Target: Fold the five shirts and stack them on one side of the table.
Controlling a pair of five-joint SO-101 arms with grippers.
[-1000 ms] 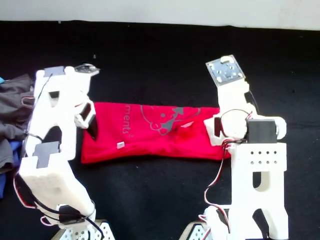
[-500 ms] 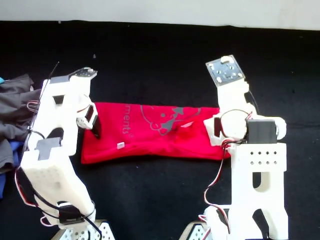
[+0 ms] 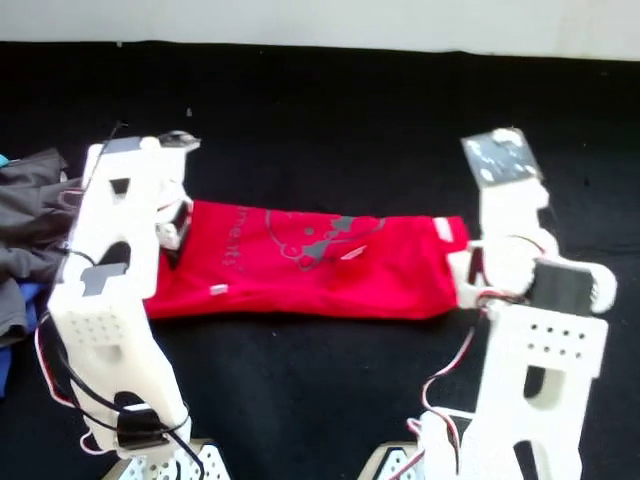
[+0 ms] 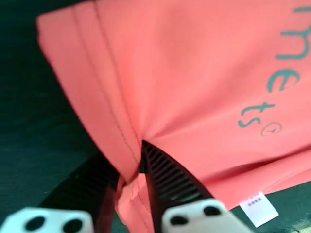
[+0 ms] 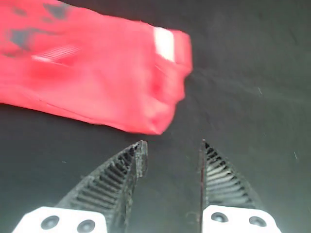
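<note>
Just one red shirt (image 3: pixel 300 268), two grippers (image 4: pixel 130 162) (image 5: pixel 172 143).

Bright, even light; white arms (image 3: pixel 110 330) glare; the red shirt (image 3: pixel 300 275) throws scant shadow on the table (image 3: pixel 320 100).

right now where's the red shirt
In the high view the red shirt lies stretched across the table between the two arms, one end pinched in the left gripper, the open right gripper just off its other end.
</note>
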